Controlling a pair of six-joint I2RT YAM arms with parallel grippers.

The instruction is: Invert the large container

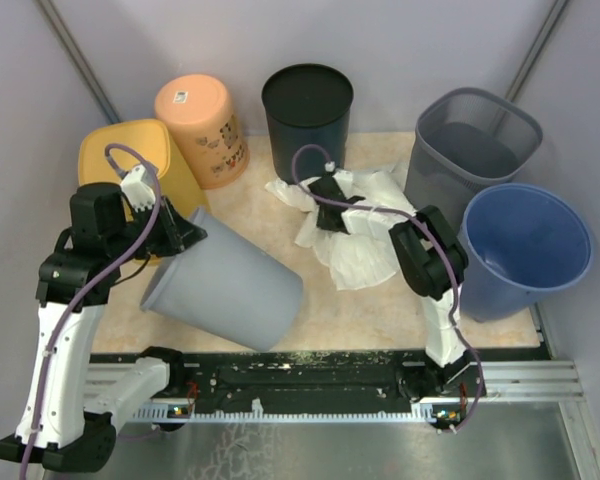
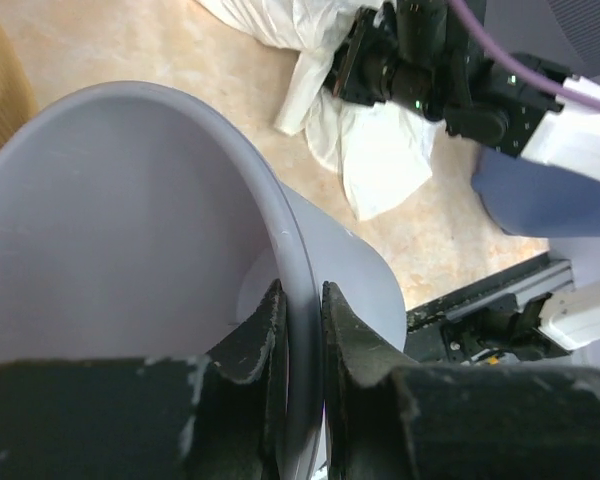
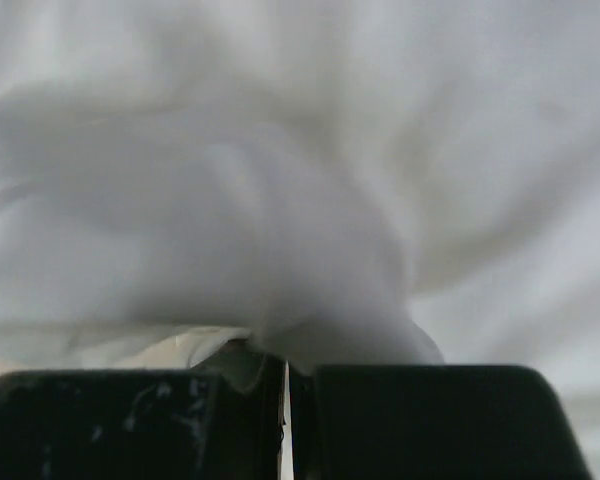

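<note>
The large grey container [image 1: 230, 280] lies tilted on its side on the table, its open mouth toward the left. My left gripper [image 1: 185, 232] is shut on its upper rim; in the left wrist view the rim [image 2: 280, 230] passes between my left gripper's [image 2: 302, 300] two fingers, one inside the wall, one outside. My right gripper [image 1: 332, 195] is shut on a crumpled white cloth [image 1: 370, 250] at the table's middle back. The cloth [image 3: 280, 200] fills the right wrist view above that gripper [image 3: 285, 365].
An upside-down orange bin [image 1: 202, 128] and a yellow bin [image 1: 130, 150] stand at the back left. A black bin [image 1: 307, 105] stands at the back middle. A grey mesh bin [image 1: 475, 140] and a blue bin [image 1: 525, 245] stand at the right. The arms' rail [image 1: 310, 380] runs along the front.
</note>
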